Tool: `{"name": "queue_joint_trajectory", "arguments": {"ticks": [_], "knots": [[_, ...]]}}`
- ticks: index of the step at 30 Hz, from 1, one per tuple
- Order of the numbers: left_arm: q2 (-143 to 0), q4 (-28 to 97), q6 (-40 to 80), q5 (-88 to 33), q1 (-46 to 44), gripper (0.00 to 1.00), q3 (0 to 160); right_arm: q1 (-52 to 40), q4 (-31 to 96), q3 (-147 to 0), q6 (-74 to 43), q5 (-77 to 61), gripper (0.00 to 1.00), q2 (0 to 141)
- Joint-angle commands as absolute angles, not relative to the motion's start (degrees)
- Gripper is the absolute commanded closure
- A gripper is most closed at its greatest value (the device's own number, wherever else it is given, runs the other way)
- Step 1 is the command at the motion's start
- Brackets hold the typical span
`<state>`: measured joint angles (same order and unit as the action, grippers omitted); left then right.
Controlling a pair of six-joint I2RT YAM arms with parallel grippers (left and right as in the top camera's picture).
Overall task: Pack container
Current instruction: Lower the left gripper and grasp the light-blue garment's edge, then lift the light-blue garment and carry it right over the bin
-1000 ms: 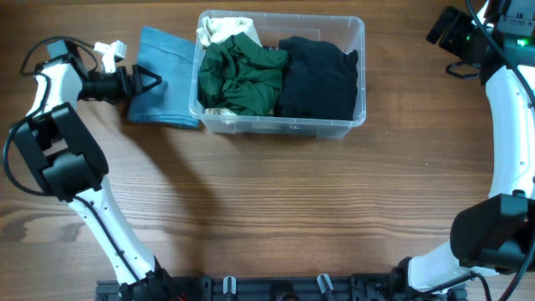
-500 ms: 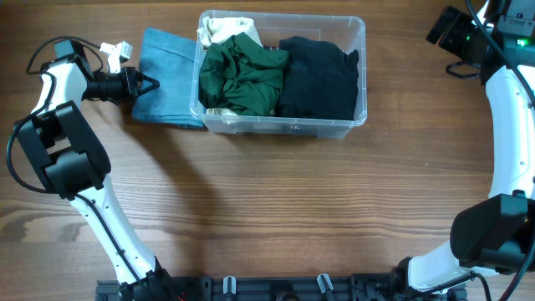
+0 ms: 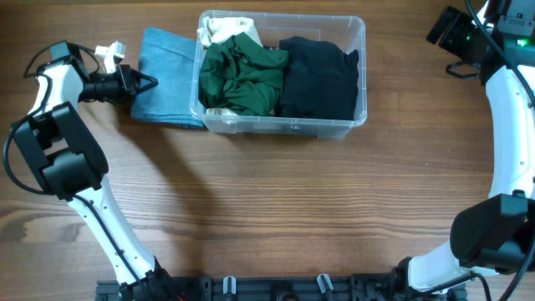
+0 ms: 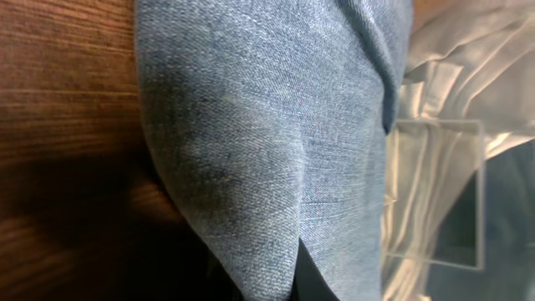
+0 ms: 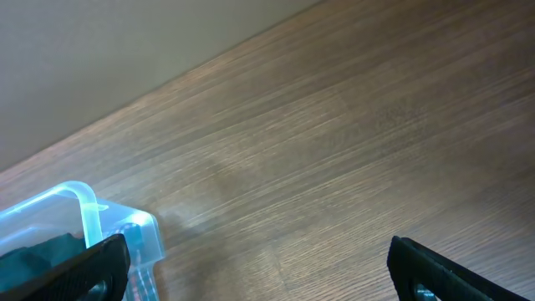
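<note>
The container (image 3: 284, 127), a clear plastic bin, stands at the back middle of the table. It holds a green garment (image 3: 241, 73), a black garment (image 3: 318, 77) and a cream one (image 3: 219, 29). A folded blue denim garment (image 3: 170, 75) lies on the table against the bin's left wall. My left gripper (image 3: 147, 82) is shut on that garment's left edge. In the left wrist view the denim (image 4: 276, 125) fills the frame, with the container wall (image 4: 443, 192) to its right. My right gripper (image 5: 272, 280) stands open and empty over bare wood, beside the container's corner (image 5: 79, 209).
The right arm (image 3: 510, 109) rises along the table's right side, its gripper (image 3: 450, 32) at the back right. A white camera mount sits on the left wrist. Brown wood spreads in front of the bin.
My left gripper has shut on the denim garment's edge, having stood open there a second ago. The garment has shifted slightly. The right arm has not moved.
</note>
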<state>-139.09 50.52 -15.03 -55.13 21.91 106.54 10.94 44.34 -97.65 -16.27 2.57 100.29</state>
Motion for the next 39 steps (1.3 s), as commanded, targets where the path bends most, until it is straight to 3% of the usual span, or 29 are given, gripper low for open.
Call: {"name": "queue_joint_trajectory", "arguments": {"ticks": [1, 13, 30, 39], "knots": [[-136.2, 51.4, -10.7, -60.82, 21.43, 0.96, 106.15, 10.79, 44.21, -97.12, -16.69, 2.28, 0.0, 101.06], [-123.17, 51.92, -7.88, -59.46, 21.43, 0.96, 106.15, 10.79, 44.21, -97.12, -16.69, 2.28, 0.0, 101.06], [-105.06, 54.65, -6.17, -43.07, 15.46, 0.96, 106.19, 10.79, 44.21, -97.12, -16.69, 2.28, 0.0, 101.06], [-92.2, 55.64, -2.44, -42.35, 15.35, 0.96, 106.19, 10.79, 44.21, -97.12, -16.67, 2.28, 0.0, 101.06]]}}
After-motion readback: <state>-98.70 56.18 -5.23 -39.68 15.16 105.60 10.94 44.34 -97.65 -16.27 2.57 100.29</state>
